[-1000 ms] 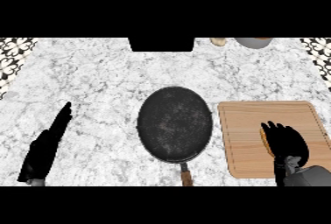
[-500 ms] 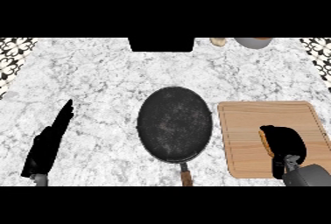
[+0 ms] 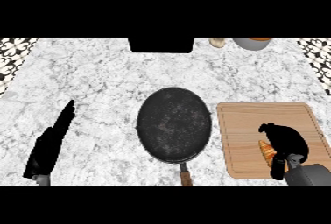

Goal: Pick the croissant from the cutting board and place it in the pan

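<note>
Right hand (image 3: 284,139) curled round croissant (image 3: 265,151) at front of cutting board (image 3: 258,114), pan (image 3: 173,124) just beside, left hand (image 3: 49,146) straight-fingered

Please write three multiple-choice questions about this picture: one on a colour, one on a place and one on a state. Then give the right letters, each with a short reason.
1. What colour is the inside of the pan?
A. red
B. white
C. black

2. Where does the croissant lie?
A. in the pan
B. on the cutting board
C. on a plate

3. How is the right hand?
A. curled over the croissant
B. flat and open beside the pan
C. closed round the pan's handle

Answers:
1 C: the pan's round inside is black against the pale marble.
2 B: the orange pastry shows on the wooden board, to the right of the pan.
3 A: the fingers bend down over the croissant and cover most of it.
</note>
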Motion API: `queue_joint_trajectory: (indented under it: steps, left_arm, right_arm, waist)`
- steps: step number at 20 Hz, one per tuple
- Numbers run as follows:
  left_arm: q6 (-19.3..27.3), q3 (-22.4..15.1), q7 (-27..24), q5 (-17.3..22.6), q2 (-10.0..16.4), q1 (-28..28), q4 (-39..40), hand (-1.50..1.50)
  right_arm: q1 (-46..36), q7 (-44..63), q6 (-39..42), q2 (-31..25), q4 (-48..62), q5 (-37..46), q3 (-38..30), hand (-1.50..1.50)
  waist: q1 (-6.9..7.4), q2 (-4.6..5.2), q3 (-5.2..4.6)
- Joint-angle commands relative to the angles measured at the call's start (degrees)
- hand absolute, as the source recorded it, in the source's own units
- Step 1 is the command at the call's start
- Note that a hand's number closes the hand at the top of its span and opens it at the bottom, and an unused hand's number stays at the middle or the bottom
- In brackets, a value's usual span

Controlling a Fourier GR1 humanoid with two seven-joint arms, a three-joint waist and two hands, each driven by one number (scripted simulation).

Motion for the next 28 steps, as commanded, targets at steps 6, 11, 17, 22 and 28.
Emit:
queue_joint_trajectory:
  steps: [6, 11, 17, 22, 28]
  left_arm:
    - [0.66, -0.19, -4.39, -1.38, -1.62, 0.06, 4.97, 0.00]
    - [0.04, -1.90, 0.23, -1.85, -1.99, 3.22, -2.63, 0.00]
    - [-1.16, 2.52, -0.52, 0.52, 0.57, 0.07, 1.10, 0.00]
    - [-1.52, 2.24, -1.99, -0.17, 0.60, 1.98, 0.81, 0.00]
    - [-1.38, 0.67, -1.68, -1.52, -0.92, 1.32, 0.16, 0.00]
  right_arm:
    - [-9.64, -18.23, 7.80, -4.84, 8.87, -10.67, -7.06, 1.50]
    - [-10.32, -23.80, -7.27, -7.64, 9.66, -6.53, -9.95, 1.50]
    - [-11.72, -32.59, -20.26, -6.01, -2.24, -9.67, -13.42, 1.50]
    - [-14.44, -32.49, -19.42, -2.06, -9.54, -12.29, -12.78, 1.50]
    - [-21.27, -25.44, -17.00, 8.51, -8.72, -12.91, -7.80, 1.50]
  waist:
    - [0.33, 0.75, 0.80]
    - [0.54, 0.62, 0.88]
    - [-0.72, 0.31, 0.87]
    - [-0.09, 0.43, 0.78]
    - [0.52, 0.63, 0.78]
